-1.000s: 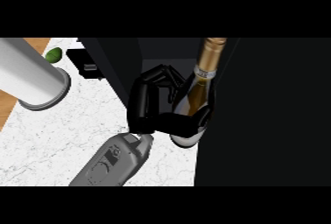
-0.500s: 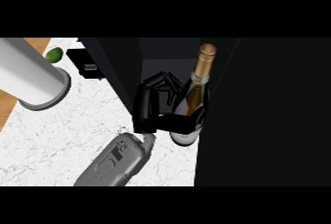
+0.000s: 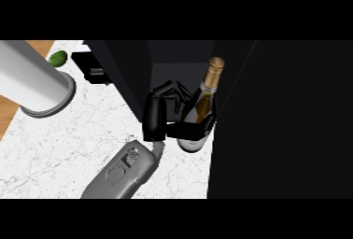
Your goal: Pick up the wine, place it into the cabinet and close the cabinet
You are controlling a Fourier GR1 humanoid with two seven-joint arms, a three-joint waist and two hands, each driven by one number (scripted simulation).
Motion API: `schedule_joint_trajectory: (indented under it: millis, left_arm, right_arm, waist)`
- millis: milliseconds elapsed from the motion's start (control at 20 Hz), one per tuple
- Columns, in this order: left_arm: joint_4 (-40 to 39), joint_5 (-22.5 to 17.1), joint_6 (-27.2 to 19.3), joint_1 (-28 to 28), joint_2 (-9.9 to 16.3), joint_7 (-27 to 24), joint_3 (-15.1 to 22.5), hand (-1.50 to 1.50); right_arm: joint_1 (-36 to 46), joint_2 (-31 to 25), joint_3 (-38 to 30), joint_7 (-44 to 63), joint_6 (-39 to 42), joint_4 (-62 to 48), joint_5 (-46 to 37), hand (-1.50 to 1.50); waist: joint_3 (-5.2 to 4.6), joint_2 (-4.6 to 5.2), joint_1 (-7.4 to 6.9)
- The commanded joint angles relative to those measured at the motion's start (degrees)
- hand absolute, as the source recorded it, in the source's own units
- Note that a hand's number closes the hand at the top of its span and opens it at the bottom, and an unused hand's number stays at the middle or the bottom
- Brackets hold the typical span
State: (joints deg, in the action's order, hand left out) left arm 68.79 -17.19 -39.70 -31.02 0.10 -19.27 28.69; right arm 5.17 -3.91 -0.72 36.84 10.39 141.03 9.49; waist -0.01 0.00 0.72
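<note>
Wine (image 3: 204,100): dark bottle, gold foil over neck and cap, pale rounded base; tilted, neck pointing up the view, base toward the lower edge.
Label: no brand or writing readable on the bottle; body mostly hidden behind the fingers.
Location: at the mouth of the dark cabinet (image 3: 276,116), in the narrow opening between a black panel on the left and the wide black mass on the right; base over the tabletop's edge by the cabinet front.
Left hand (image 3: 165,116): black, curled round the lower body of the wine, thumb crossing the bottle just above its base, fingers arched behind the shoulder; bottle held.
Left forearm (image 3: 124,170): grey, rising from the lower edge toward the hand.
Right hand: not visible in the head view.
Tabletop (image 3: 76,140): white marbled surface; strip of wood tone along the left edge.
Cylinder (image 3: 31,81): large, grey, at upper left on the tabletop, well apart from the wine.
Green object (image 3: 58,58): small, rounded, just beside the cylinder's upper side.
Black object (image 3: 93,67): small, boxy, between the green object and the cabinet.
</note>
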Motion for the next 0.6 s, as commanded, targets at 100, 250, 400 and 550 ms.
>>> schedule_joint_trajectory:
  millis: [100,250,400,550]
  left_arm:
    - [-5.16,-2.16,3.66,-1.62,-0.08,-4.29,-5.33,1.50]
    - [-7.91,-4.27,4.45,-2.50,-0.08,-6.81,-7.50,1.50]
    - [-11.38,-7.29,1.46,-5.63,-0.09,-7.73,-5.39,1.50]
    - [-12.65,-3.37,7.63,-4.94,-0.10,-5.78,-10.48,1.50]
  right_arm:
    - [-1.14,1.15,1.38,-0.19,-0.51,2.90,1.66,-1.50]
    - [0.51,-0.06,-1.11,3.94,-1.52,6.38,6.01,-1.50]
    - [-2.80,0.01,-3.57,-3.57,2.36,0.45,7.79,-1.50]
    - [-1.22,0.81,-0.53,-0.79,0.13,2.19,4.37,-1.50]
  waist:
    - [0.00,0.05,-0.18]
    - [-0.02,0.07,0.17]
    - [0.03,0.15,0.51]
    - [0.01,0.03,-0.17]
